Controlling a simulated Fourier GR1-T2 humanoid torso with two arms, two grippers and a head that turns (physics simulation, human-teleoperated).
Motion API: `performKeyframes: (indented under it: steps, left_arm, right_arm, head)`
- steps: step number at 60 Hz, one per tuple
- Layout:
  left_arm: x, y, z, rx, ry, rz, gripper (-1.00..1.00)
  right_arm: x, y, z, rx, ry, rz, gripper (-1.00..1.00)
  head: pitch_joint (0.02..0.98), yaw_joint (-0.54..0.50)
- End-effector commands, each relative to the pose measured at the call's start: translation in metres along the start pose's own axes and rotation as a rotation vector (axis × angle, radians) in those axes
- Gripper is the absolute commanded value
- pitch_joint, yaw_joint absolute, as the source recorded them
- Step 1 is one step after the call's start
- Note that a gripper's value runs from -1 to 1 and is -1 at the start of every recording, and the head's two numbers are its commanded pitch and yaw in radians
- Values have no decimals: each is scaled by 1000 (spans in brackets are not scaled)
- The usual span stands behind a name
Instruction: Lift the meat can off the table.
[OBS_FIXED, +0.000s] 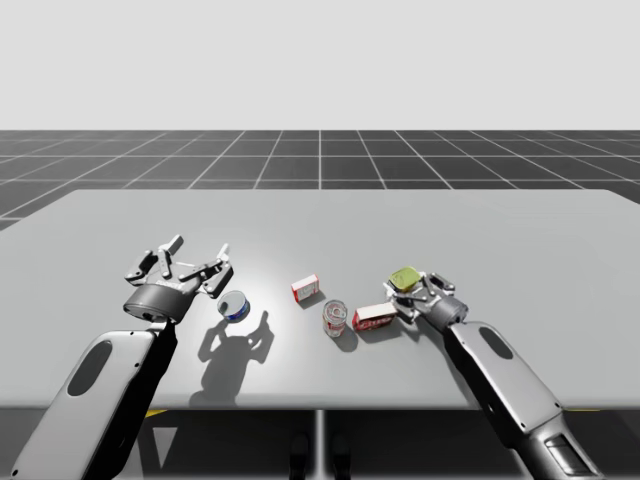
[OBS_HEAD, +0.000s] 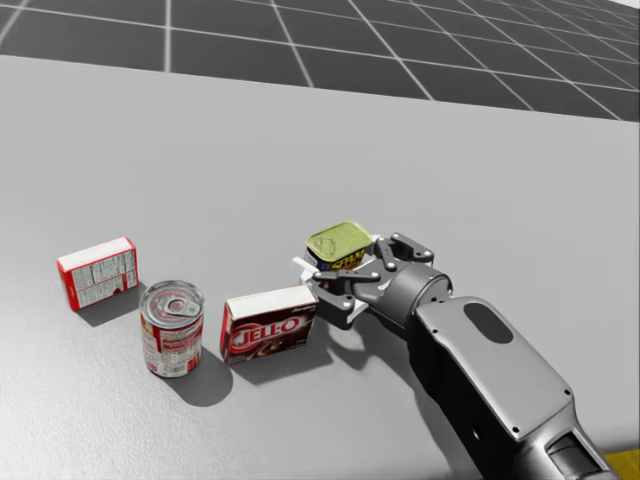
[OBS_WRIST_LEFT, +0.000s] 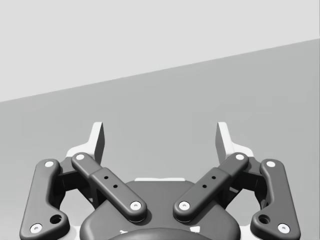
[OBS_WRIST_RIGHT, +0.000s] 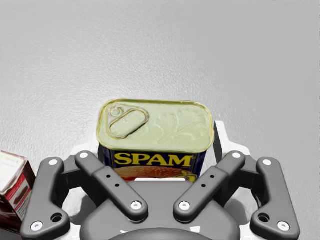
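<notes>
The meat can (OBS_WRIST_RIGHT: 156, 127) is a rectangular tin with blue sides and a yellow-green pull-tab lid. It sits between the fingers of my right gripper (OBS_WRIST_RIGHT: 155, 141), which press its two short sides. On the table's right half, the meat can (OBS_FIXED: 405, 277) is at the tip of my right gripper (OBS_FIXED: 408, 288). The head view shows the meat can (OBS_HEAD: 340, 243) tilted slightly in my right gripper (OBS_HEAD: 335, 264), low over the grey table (OBS_HEAD: 200, 150). My left gripper (OBS_FIXED: 200, 250) hovers open over the left half, and nothing lies between the fingers of my left gripper (OBS_WRIST_LEFT: 160, 131).
A dark red box (OBS_HEAD: 268, 324) lies just left of my right gripper, almost touching it. Beside the box stand a red round can (OBS_HEAD: 172, 328) and a small red-and-white box (OBS_HEAD: 98, 272). A blue-and-white round can (OBS_FIXED: 235, 305) lies next to my left hand.
</notes>
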Motion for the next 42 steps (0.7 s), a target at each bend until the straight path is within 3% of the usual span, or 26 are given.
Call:
performKeyframes:
  steps: [1,2,3,4,5,6,9,11,14,20,42]
  left_arm:
    - [0,-1,0,-2,1,-3,-1000]
    - [0,-1,0,-2,1,-3,-1000]
    - [0,-1,0,-2,1,-3,-1000]
    - [0,-1,0,-2,0,-3,-1000]
    - [0,-1,0,-2,0,-3,-1000]
    - [0,-1,0,-2,0,-3,-1000]
    - [0,-1,0,-1,0,-3,-1000]
    - [0,-1,0,-2,0,-3,-1000]
    - [0,-1,0,-2,-1,-3,-1000]
    - [-1,-1,0,-3,0,-4,-1000]
    - [-1,-1,1,1,-1,-6,-1000]
  right_arm:
    - [2,-5,-1,-50,22,27,-599]
    - [1,-5,0,-73,18,43,-140]
    - [0,-5,1,-85,20,40,89]
    - [0,-5,0,-77,32,17,633]
    - [-1,-5,2,-58,57,6,884]
    - [-1,-5,3,-53,70,6,981]
    - [-3,-5,3,-58,70,12,1000]
    - [-4,-4,4,-49,89,-2,1000]
    - [-6,-5,4,-57,78,16,1000]
    - [-5,-5,4,-56,84,6,1000]
    - [-5,-8,5,-70,65,17,1000]
  head:
    - [755,-313]
    - [755,-313]
    - [755,-313]
    - [755,-313]
    - [754,-314]
    - [753,-315]
    - [752,-317]
    - [750,-319]
    - [746,-322]
    - [710,-329]
    - [480,-353]
